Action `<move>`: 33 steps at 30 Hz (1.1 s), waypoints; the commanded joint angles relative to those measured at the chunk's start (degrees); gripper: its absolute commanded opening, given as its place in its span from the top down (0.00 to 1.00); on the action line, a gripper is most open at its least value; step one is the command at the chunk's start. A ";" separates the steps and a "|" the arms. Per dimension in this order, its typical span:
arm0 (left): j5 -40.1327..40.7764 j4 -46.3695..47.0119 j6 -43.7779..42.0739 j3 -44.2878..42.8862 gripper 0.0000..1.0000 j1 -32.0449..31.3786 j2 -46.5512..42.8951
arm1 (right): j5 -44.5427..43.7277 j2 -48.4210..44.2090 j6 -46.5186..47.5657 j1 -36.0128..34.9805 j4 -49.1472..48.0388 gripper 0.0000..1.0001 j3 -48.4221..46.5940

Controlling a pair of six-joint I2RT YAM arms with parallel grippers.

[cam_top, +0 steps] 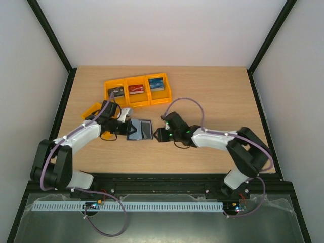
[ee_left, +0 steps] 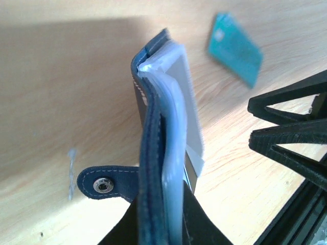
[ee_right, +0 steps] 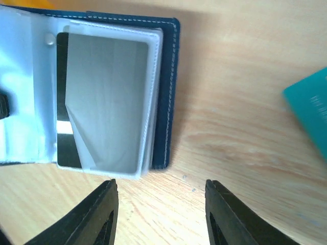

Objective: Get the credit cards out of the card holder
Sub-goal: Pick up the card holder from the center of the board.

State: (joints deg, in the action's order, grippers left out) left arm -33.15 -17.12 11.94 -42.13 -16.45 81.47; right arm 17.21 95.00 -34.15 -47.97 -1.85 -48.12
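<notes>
— How far along are they?

— Partway, I'd say. The card holder point(cam_top: 139, 129) is held open above the table, and the left gripper point(cam_top: 124, 128) is clamped on its left edge, holding it up.

— And the cards?

— Three compartments of the orange bins point(cam_top: 144, 103) at the back each hold credit cards point(cam_top: 135, 89), so those look done. But a dark card point(ee_right: 62, 92) sits in the front clear sleeve point(ee_right: 110, 102), so at least one is left.

— The other claw?

— The right gripper point(ee_right: 161, 186) hangs just beside the holder's right edge, jaws apart, grasping nothing. A teal card point(ee_right: 309, 109) lies on the table point(cam_top: 212, 101), apart from the holder.
</notes>
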 commanded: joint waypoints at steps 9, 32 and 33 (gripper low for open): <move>-12.10 -24.50 -20.72 -29.27 0.98 -1.23 -7.37 | 4.57 -34.28 2.87 7.76 -8.41 0.42 9.76; -24.37 -41.83 -27.03 -58.48 0.98 -5.88 -7.81 | 25.16 -45.73 8.61 7.80 -18.49 0.01 5.79; -24.36 -41.96 -27.38 -58.36 0.98 -5.94 -7.85 | 24.78 -46.04 8.85 7.84 -18.43 0.01 5.53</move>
State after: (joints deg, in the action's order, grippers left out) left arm -56.53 -57.58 -13.13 -99.59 -22.22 74.06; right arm 40.23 50.37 -27.53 -40.29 -17.32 -40.40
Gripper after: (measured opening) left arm 0.068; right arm 0.987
